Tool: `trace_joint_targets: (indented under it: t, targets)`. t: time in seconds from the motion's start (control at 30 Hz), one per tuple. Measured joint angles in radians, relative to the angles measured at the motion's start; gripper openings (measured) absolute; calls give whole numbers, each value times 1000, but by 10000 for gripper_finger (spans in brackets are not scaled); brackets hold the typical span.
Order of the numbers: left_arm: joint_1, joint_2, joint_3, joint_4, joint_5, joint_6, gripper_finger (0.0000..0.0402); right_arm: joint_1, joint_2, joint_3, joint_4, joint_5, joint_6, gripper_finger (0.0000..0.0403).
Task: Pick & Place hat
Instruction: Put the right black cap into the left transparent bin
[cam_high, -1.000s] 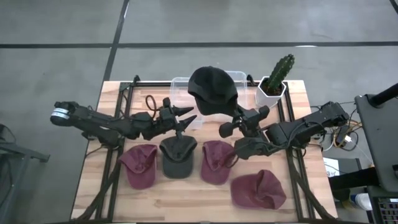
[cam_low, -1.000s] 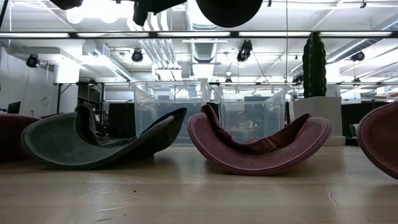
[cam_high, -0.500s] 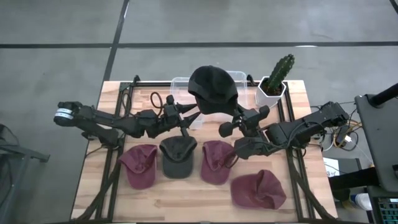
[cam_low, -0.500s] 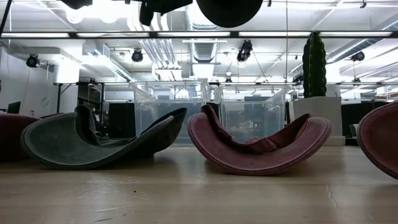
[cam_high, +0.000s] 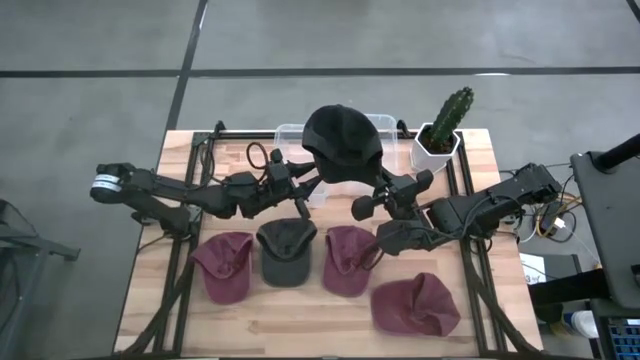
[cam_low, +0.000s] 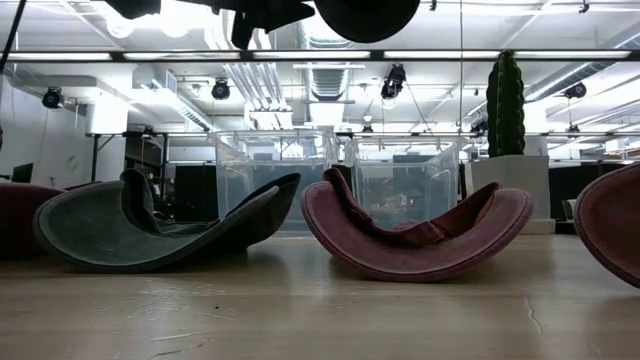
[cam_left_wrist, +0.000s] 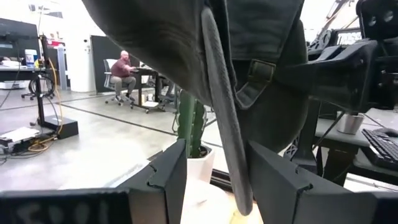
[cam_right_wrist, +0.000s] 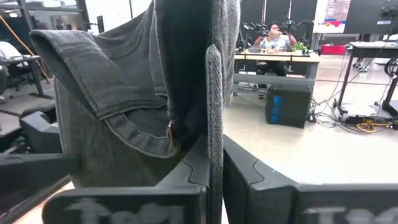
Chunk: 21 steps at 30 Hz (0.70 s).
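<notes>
A black cap (cam_high: 342, 145) hangs in the air over the clear bins, and its underside shows at the top of the low view (cam_low: 368, 14). My right gripper (cam_high: 373, 186) (cam_right_wrist: 214, 155) comes at it from the table's right and is shut on its brim. My left gripper (cam_high: 303, 187) (cam_left_wrist: 217, 180) comes from the left and is open. Its two fingers stand on either side of the cap's brim edge (cam_left_wrist: 224, 130), with a gap on both sides. On the table lie a dark grey cap (cam_high: 285, 250) and three maroon caps (cam_high: 225, 265) (cam_high: 348, 260) (cam_high: 415, 305), crowns down. My right gripper pinches the black cap's brim (cam_right_wrist: 215, 106) between its two fingers, and the brim stands edge-on in the gap. The fingers come roughly level from the table's right. The cap is lifted clear of the table and bins, its crown beyond the fingers.
Two clear plastic bins (cam_high: 295, 140) (cam_high: 385, 125) stand at the far edge under the lifted cap. A cactus in a white pot (cam_high: 445, 125) stands to their right. Black rails (cam_high: 470, 260) run along the table's sides. People sit at desks in the room behind.
My left gripper has moved toward the table's right, closing in on the black cap's brim while staying open. The cap and my right gripper have kept still.
</notes>
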Motion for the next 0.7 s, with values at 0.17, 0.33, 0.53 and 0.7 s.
trace_joint_targets:
  t: [0.17,0.33,0.53,0.7]
  targets:
    - [4,34,42,1,8,-4,156,0,19,0,14,-26,0,13]
    - [9,69,78,2,8,-4,156,0,30,0,16,-36,-7,13]
    - [10,92,85,0,9,-6,156,0,24,1,16,-35,-9,13]
    - [10,89,85,1,9,-41,152,0,27,1,17,-36,-8,13]
